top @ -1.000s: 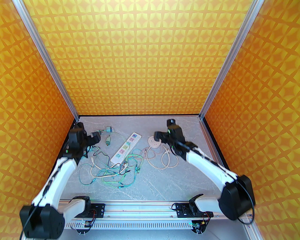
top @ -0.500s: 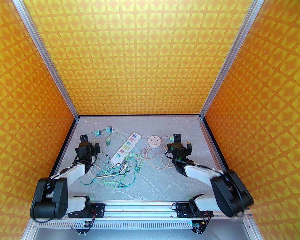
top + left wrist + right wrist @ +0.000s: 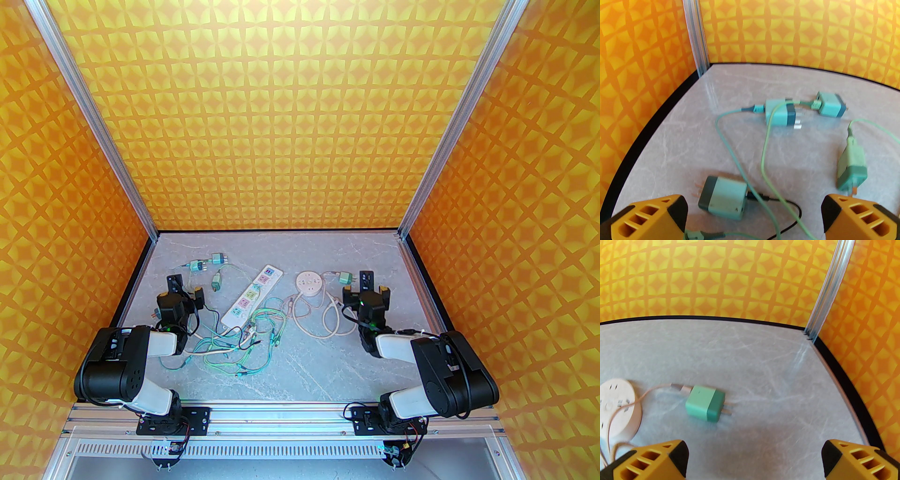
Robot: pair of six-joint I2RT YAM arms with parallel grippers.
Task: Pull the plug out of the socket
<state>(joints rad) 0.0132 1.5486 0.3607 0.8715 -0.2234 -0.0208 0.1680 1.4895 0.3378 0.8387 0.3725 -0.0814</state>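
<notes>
The light is bright and even in all three views, tinted warm by the orange-and-yellow patterned walls point(image 3: 300, 117). From overhead the grey counter point(image 3: 328, 365) is sharp, with only faint, soft shadows under the cables point(image 3: 234, 342). Both wrist views are softer. The teal plug point(image 3: 723, 201) at the lower centre of the left one and the green plug point(image 3: 705, 406) left of centre in the right one have smeared edges. Wide lenses bow the counter's black rim point(image 3: 846, 385) and the aluminium post point(image 3: 695, 35). An orange haze washes the left wrist view's upper left.
</notes>
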